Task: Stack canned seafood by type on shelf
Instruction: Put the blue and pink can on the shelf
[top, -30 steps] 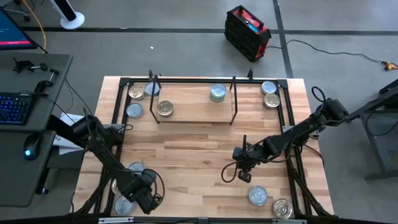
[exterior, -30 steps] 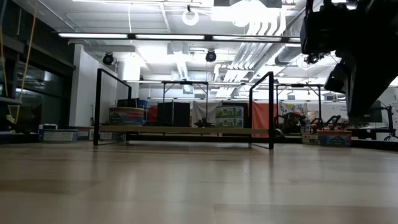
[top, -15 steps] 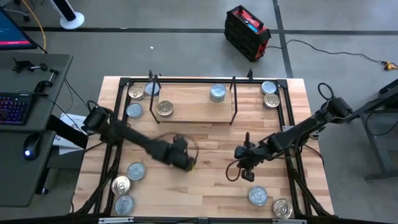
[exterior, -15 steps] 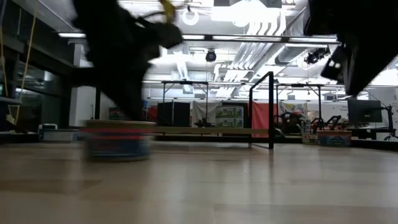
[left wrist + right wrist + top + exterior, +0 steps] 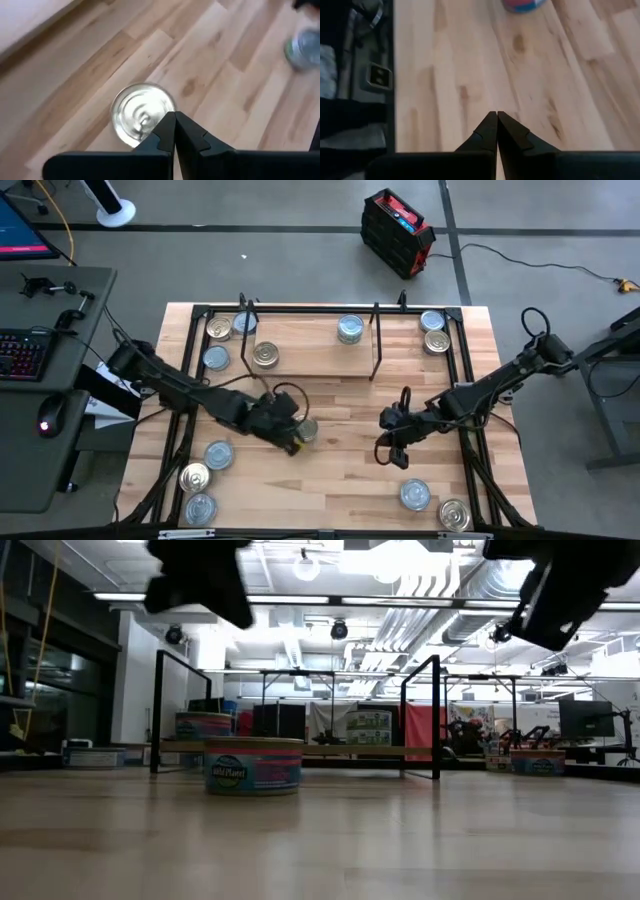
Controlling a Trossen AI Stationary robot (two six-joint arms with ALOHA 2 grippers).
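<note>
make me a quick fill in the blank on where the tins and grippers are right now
1. The shelf carries ___ tins.
2. The left gripper has its fingers ___.
3. The tin beside the left gripper stands on the ___, not on the shelf.
4. The right gripper holds ___.

Missing words: two; shut; tabletop; nothing

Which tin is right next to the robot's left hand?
The tin alone in the middle of the table, just beside the left hand. All the other tins sit near the table's corners or on the shelf, well away from it.
</note>
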